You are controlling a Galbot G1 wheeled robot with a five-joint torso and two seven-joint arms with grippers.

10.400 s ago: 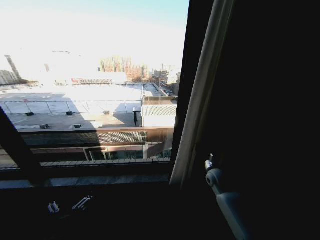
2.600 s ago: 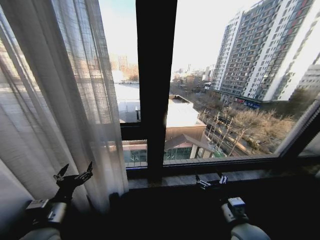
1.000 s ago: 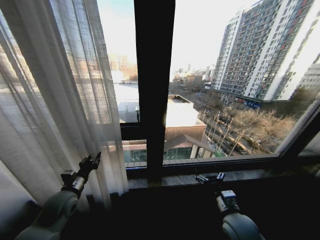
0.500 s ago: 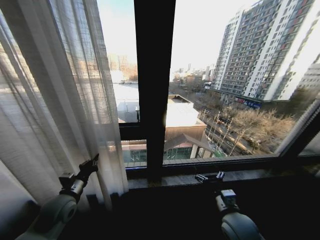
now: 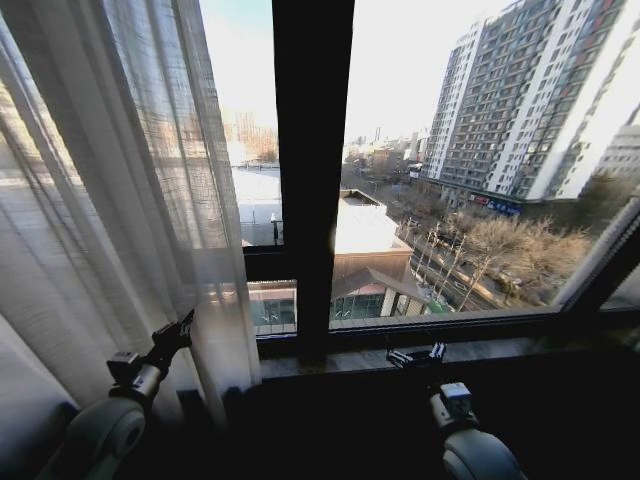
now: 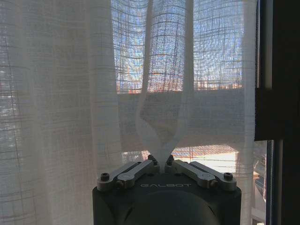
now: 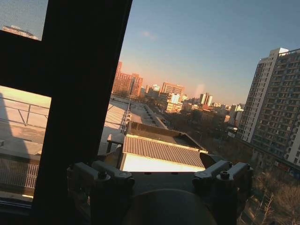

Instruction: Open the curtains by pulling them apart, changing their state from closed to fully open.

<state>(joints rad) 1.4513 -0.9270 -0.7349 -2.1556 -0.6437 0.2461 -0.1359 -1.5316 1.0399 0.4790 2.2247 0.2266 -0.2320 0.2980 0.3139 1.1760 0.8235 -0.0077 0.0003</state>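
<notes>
My left gripper is closed on a pleat of the curtains, which hang at the left of the window frame. To do it well I should pull sideways slowly, away from the frame, keeping the pinch firm. My right gripper waits open near the sill.

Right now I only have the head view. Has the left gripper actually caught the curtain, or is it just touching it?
Observer: It has caught it. The left wrist view shows the left gripper shut on one pleat of the sheer curtain, with the fabric pinched to a point between the fingertips.
Operator: And the right one, is it holding anything?
Observer: No. In the right wrist view the right gripper is open with nothing between its fingers, and it faces out through the window.
</notes>
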